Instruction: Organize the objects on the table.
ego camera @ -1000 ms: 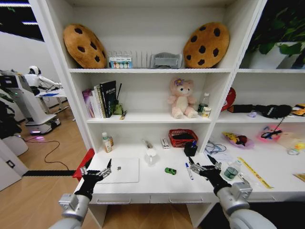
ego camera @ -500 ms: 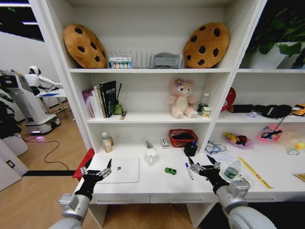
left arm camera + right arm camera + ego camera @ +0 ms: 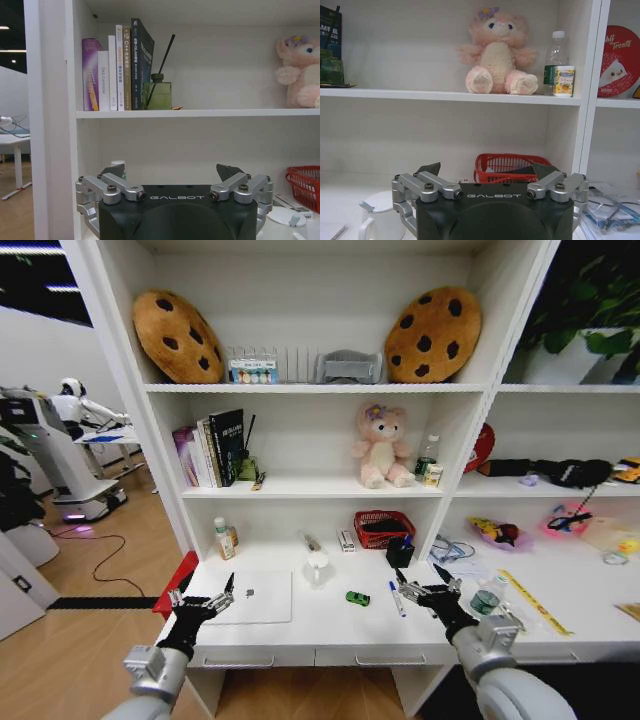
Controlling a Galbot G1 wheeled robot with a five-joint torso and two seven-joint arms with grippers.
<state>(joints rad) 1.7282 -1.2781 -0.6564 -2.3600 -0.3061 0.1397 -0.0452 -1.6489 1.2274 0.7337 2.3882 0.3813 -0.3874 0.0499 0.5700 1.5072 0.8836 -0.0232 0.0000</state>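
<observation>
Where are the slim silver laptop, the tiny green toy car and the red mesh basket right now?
slim silver laptop (image 3: 252,597), head view, middle of its closed lid.
tiny green toy car (image 3: 357,598), head view, middle of its body.
red mesh basket (image 3: 383,529), head view, front wall of the mesh.

even, bright indoor light from overhead; soft shadows under shelf boards (image 3: 315,388). head view bends strongly at edges, uprights lean outward. dark corner at upper right. wrist views sharp on shelves, no glare, slightly warm.

bare desk strip (image 3: 320,625), toy car (image 3: 357,598) behind
</observation>
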